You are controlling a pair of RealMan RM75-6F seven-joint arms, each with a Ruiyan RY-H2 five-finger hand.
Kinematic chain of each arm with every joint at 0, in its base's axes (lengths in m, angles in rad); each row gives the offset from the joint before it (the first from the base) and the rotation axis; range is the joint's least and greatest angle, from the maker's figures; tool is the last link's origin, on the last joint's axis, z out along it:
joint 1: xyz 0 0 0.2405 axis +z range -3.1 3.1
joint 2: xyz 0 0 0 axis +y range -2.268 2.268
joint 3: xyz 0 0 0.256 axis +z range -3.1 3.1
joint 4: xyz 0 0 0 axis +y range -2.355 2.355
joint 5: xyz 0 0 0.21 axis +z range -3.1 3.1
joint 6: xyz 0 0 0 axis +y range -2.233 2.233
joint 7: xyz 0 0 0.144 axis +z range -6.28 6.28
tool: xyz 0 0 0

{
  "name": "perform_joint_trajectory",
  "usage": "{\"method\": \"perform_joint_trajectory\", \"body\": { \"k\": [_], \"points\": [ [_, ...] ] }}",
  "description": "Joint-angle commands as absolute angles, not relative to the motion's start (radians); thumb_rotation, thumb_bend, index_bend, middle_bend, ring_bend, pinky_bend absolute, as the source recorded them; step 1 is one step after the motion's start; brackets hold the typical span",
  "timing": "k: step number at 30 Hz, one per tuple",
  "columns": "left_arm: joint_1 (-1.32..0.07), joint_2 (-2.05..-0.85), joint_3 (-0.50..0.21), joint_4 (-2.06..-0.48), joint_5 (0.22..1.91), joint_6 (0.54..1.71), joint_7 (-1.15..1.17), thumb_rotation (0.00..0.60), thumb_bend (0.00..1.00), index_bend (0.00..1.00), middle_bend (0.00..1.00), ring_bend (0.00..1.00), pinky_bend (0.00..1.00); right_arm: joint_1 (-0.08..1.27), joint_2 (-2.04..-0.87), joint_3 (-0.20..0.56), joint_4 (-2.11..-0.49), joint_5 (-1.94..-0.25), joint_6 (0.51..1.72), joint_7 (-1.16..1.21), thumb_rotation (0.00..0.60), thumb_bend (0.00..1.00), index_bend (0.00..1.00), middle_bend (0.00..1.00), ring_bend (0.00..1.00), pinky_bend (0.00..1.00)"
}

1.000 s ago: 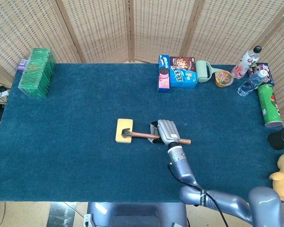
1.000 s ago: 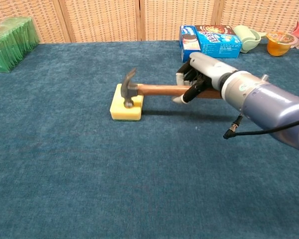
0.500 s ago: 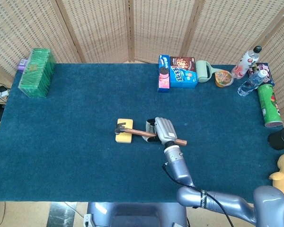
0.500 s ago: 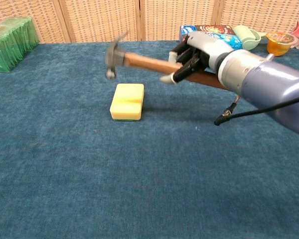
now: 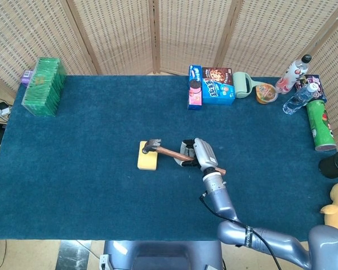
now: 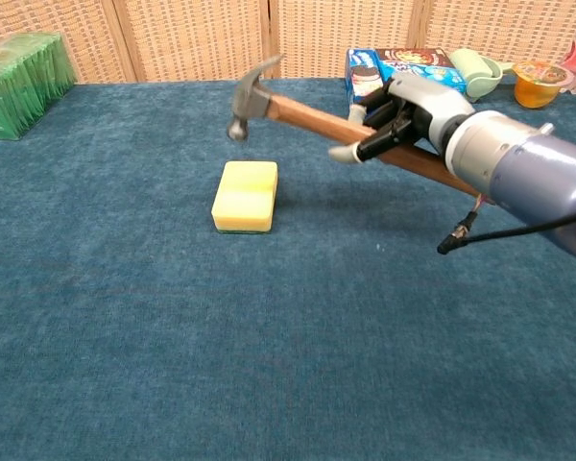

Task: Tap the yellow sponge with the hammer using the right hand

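Observation:
The yellow sponge (image 5: 147,159) (image 6: 246,196) lies flat on the blue table cloth near the middle. My right hand (image 5: 198,154) (image 6: 398,116) grips the wooden handle of the hammer (image 5: 170,153) (image 6: 312,117). The hammer's steel head (image 5: 153,145) (image 6: 250,96) hangs in the air above the sponge's far edge, clear of it, with the handle sloping up toward the head. My left hand is out of both views.
Cookie boxes (image 5: 209,86) (image 6: 400,74), a green cup (image 5: 243,85), a jelly cup (image 5: 266,93), bottles (image 5: 297,99) and a green can (image 5: 320,125) stand at the back right. A green pack (image 5: 44,86) sits back left. A black cup (image 5: 336,164) is at the right edge.
One second ago the hammer head rested on the sponge. The right hand lifted it off, and it now hangs raised, shifted slightly to the right since half a second ago.

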State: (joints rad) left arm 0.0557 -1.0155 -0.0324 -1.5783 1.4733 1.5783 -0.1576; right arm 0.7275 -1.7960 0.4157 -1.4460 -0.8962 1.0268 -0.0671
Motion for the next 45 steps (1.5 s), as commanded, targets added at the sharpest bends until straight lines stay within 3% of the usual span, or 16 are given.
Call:
{"method": "perform_joint_trajectory", "body": {
  "k": [1,8,17,34,42,45],
  "points": [
    [0.055,-1.015,-0.033,-1.58,1.473,1.577,-0.154,0.6,0.21,0.28,0.16,0.06,0.1,0.752,-1.825,0.372,-1.378,-0.914,1.033,-0.146,0.6,0.32,0.86,1.0,1.0,1.0],
    [0.056,-1.011,-0.036,-1.585,1.466,1.579,-0.147,0.6,0.21,0.28,0.16,0.06,0.1,0.809,-1.843,0.293,-1.306,-0.898,1.05,-0.427,0.6,0.32,0.85,1.0,1.0,1.0],
    [0.048,-1.018,-0.035,-1.585,1.475,1.57,-0.148,0.6,0.21,0.28,0.16,0.06,0.1,0.731,-1.781,0.393,-1.484,-0.911,1.07,-0.172,0.6,0.32,0.85,1.0,1.0,1.0],
    [0.038,-1.019,-0.029,-1.638,1.504,1.573,-0.088,0.6,0.21,0.29,0.16,0.06,0.1,0.614,-1.577,0.256,-1.44,-1.097,1.046,-0.058,0.6,0.29,0.85,1.0,1.0,1.0],
    [0.039,-1.018,-0.022,-1.675,1.516,1.58,-0.047,0.6,0.21,0.28,0.16,0.06,0.1,0.591,-1.559,0.202,-1.362,-1.121,1.01,-0.047,0.6,0.25,0.81,0.94,0.99,0.84],
    [0.04,-1.016,-0.02,-1.689,1.523,1.586,-0.033,0.6,0.21,0.28,0.16,0.06,0.1,0.59,-1.548,0.189,-1.351,-1.12,0.983,-0.048,0.6,0.24,0.74,0.85,0.89,0.74]
  ]
}}
